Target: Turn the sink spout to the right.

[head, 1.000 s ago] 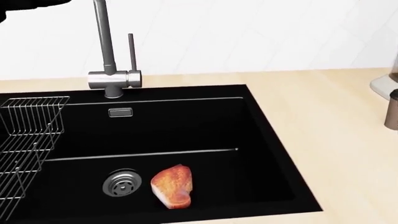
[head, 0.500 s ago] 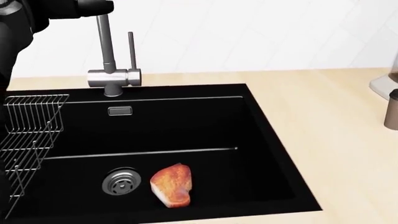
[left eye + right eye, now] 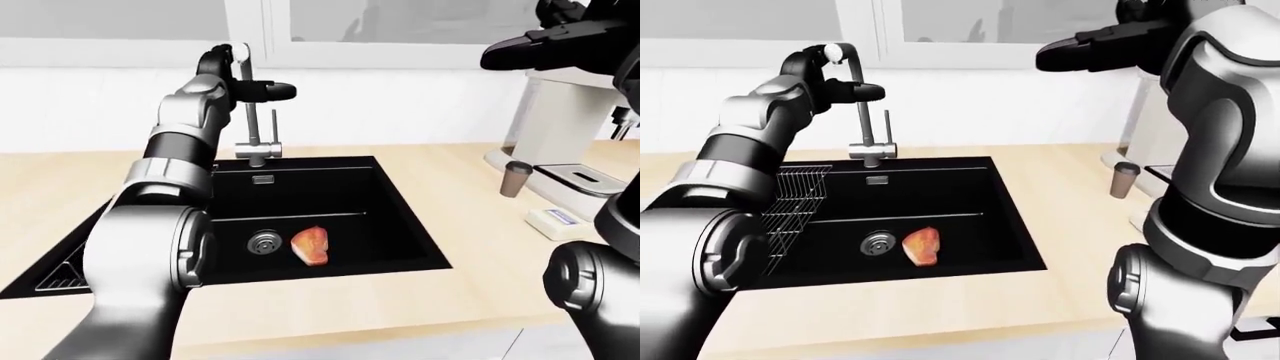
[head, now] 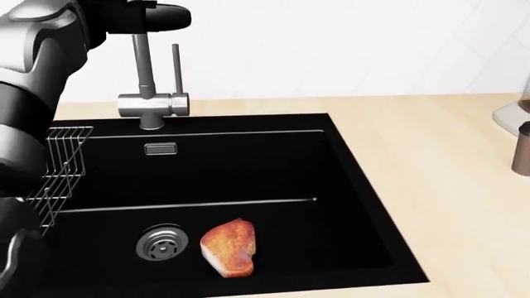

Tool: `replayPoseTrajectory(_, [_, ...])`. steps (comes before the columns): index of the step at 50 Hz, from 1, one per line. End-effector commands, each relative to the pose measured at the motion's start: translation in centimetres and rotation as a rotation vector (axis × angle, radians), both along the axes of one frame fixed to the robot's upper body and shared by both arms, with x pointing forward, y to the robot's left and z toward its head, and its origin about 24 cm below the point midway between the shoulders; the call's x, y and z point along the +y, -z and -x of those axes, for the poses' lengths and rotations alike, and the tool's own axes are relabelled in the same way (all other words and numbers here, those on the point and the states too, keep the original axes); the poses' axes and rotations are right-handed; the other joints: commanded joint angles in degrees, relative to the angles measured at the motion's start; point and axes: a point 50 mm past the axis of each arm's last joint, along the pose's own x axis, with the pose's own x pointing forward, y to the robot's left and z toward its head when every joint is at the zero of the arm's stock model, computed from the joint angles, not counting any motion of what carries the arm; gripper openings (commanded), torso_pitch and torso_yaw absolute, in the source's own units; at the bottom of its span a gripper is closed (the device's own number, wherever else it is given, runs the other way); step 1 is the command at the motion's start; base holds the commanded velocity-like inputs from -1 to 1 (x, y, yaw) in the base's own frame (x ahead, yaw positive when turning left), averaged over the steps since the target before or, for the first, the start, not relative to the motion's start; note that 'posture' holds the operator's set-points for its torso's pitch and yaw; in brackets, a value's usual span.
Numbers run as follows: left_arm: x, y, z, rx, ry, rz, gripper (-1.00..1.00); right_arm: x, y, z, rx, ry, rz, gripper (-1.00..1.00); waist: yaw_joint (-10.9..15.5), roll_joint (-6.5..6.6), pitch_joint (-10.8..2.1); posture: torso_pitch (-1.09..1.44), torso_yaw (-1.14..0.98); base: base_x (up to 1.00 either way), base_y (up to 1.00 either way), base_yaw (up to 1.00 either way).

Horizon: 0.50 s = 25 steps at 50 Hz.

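The steel sink faucet stands at the sink's top rim, with its tall spout arching over at the top and a thin lever beside it. My left hand is up at the spout's upper stem, its black fingers stretched out flat against it, open. In the left-eye view the fingers reach past the stem to the right. My right hand is raised high at the upper right, open and empty, far from the faucet.
The black sink holds a piece of browned meat beside the drain. A wire rack hangs at the sink's left. A coffee machine and a brown cup stand on the wooden counter at the right.
My left arm has come into the head view from the left, and its fingers have slid right across the spout's upper stem. The faucet base and lever look unmoved.
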Motion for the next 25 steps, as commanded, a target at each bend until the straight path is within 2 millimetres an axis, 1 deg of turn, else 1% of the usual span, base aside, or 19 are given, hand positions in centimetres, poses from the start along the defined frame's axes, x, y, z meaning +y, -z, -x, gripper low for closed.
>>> replayPoseTrajectory(1, [-0.5, -3.1, 0.1, -0.115, 0.015, -0.001, 1.0, 0.0, -1.3, 0.5, -0.068, 0.003, 0.011, 1.0, 0.0, -0.08, -0.61, -0.46, 0.0, 0.0, 0.0, 0.0])
replayPoseTrajectory(8, [-1.5, -2.8, 0.1, -0.112, 0.036, -0.004, 1.0, -0.3, -1.3, 0.7, -0.069, 0.007, 0.006, 1.0, 0.0, -0.22, -0.6, -0.46, 0.0, 0.0, 0.0, 0.0])
replayPoseTrajectory(16, [-3.0, -2.8, 0.0, -0.111, 0.069, -0.001, 1.0, -0.6, -1.8, 1.1, -0.075, 0.014, 0.008, 1.0, 0.1, -0.4, -0.58, -0.46, 0.0, 0.0, 0.0, 0.0])
replayPoseTrajectory(25, [-5.1, -2.0, 0.0, -0.095, 0.107, -0.036, 1.0, -0.6, -1.9, 1.1, -0.076, 0.012, 0.007, 1.0, 0.1, -0.67, -0.63, -0.46, 0.0, 0.0, 0.0, 0.0])
